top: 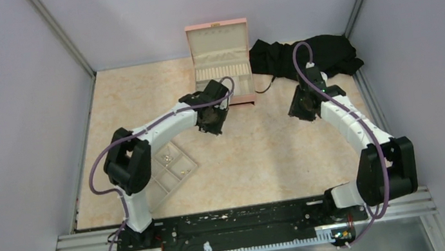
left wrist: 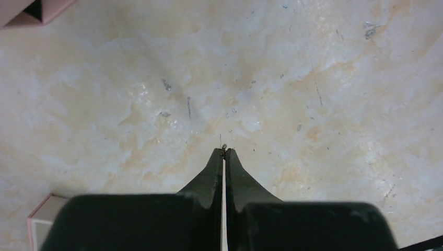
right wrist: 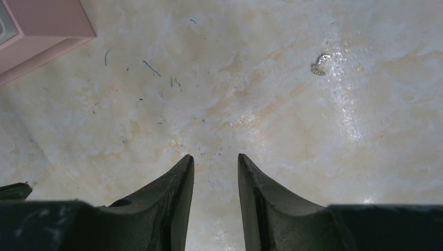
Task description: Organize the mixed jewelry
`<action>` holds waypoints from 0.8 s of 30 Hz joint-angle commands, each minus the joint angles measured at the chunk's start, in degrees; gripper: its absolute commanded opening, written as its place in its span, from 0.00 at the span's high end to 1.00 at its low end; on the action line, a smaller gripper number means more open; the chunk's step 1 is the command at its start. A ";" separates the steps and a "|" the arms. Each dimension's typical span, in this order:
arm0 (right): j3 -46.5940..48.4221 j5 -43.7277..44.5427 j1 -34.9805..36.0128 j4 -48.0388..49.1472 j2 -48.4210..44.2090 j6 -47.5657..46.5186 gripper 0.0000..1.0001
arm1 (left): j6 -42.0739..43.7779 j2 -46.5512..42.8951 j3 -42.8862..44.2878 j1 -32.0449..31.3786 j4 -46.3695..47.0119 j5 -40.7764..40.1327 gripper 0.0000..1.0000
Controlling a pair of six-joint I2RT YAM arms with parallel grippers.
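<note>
My left gripper [top: 211, 122] hovers over the marble-patterned table just in front of the open pink box [top: 222, 67]. In the left wrist view its jaws are shut on a tiny metallic jewelry piece [left wrist: 223, 152] pinched at the very tips, with a thin pin sticking out above it. My right gripper [top: 303, 109] is open and empty [right wrist: 215, 157] above bare table. A small pale scuff lies on the table ahead and to the right of it. A few gold specks [top: 179, 162] lie in the beige compartment tray [top: 157, 184].
A black cloth [top: 321, 53] lies at the back right, beside the pink box. The box's corner shows in the right wrist view [right wrist: 47, 31] and in the left wrist view [left wrist: 36, 10]. Grey walls enclose the table on three sides.
</note>
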 commanded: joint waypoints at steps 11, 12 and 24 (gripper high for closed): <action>2.69 -2.54 -0.11 3.46 1.46 -1.25 0.64 | -9.88 -17.90 -8.52 4.79 -6.50 -2.77 1.00; 2.61 -2.65 -0.11 3.65 1.49 -1.40 0.64 | -10.92 -18.98 -9.66 5.46 -7.26 -2.96 1.00; 2.16 -4.03 -0.11 4.78 2.74 -1.75 0.64 | -24.59 -33.64 -22.19 19.07 -13.52 -5.32 1.00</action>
